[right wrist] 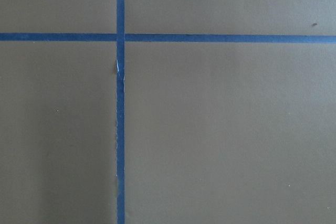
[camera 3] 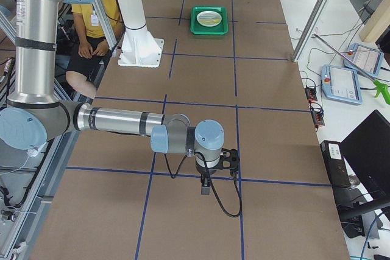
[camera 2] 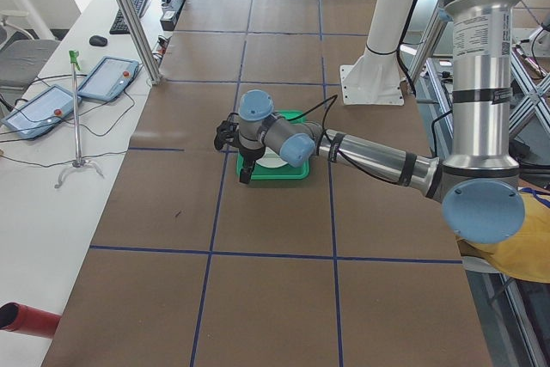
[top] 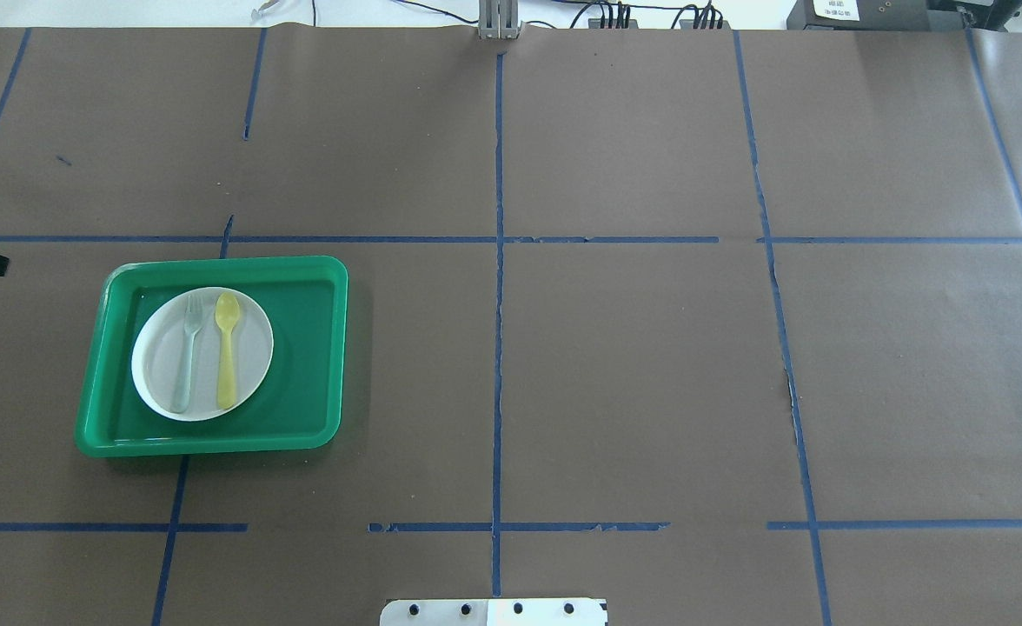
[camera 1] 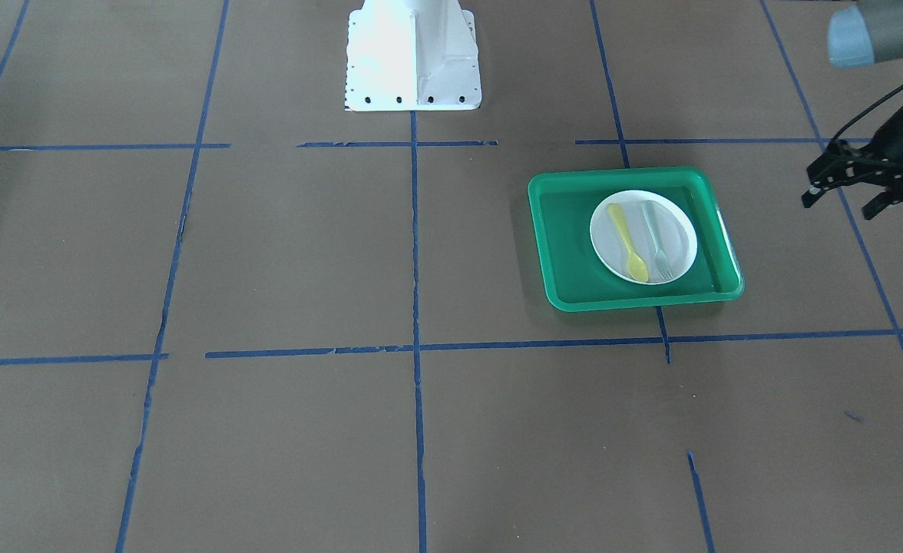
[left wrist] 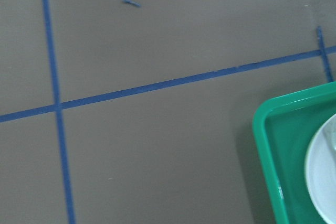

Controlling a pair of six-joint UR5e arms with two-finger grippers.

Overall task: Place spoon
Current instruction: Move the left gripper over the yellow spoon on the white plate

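Hovering off to one side of the tray (camera 1: 567, 230), our left end effector (camera 1: 841, 200) has its fingers spread and carries nothing. The spoon (camera 1: 626, 241) lies flat on the plate (camera 1: 686, 238) inside that tray, parallel to the fork (camera 1: 656, 240) and just beside it, bowl pointing away from our base like a tidy place setting. We judge the placing done. Our right end effector (camera 3: 210, 178) hangs over the surface (camera 1: 267, 253), well apart from the tray; it is spread open.
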